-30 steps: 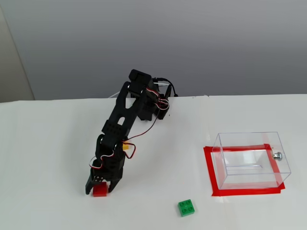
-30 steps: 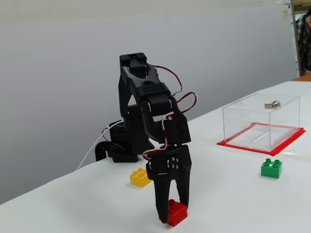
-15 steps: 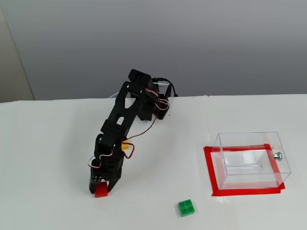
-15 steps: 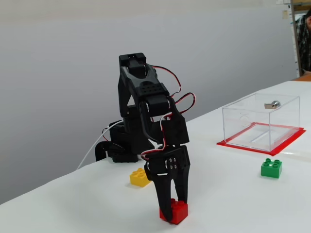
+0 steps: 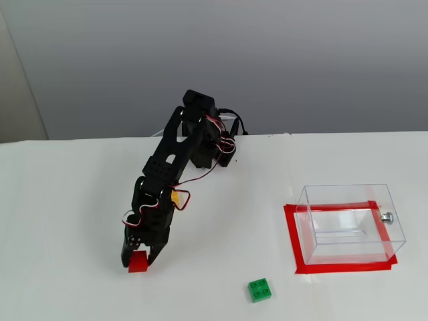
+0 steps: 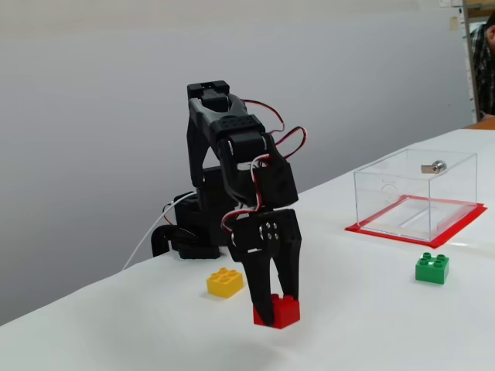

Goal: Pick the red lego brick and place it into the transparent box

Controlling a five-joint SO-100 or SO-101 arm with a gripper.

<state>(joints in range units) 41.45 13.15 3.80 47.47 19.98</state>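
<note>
The red lego brick [image 5: 138, 263] [image 6: 278, 312] is pinched between the fingers of my gripper [image 5: 138, 258] [image 6: 275, 308], which is shut on it. In the side fixed view the brick hangs a little above the white table, near its front left. The black arm reaches down over it from its base at the back. The transparent box [image 5: 348, 194] [image 6: 414, 175] stands far to the right, with a small silver knob on one wall and nothing visible inside.
The box sits on a red tape rectangle [image 5: 292, 241] [image 6: 388, 231]. A green brick [image 5: 259, 289] [image 6: 431, 267] lies in front of the box. A yellow brick [image 5: 176, 199] [image 6: 225, 282] lies just behind the gripper, partly hidden by the arm from above.
The gripper closed on the red brick and raised it slightly off the table; the arm's upper links tilted back a little.
</note>
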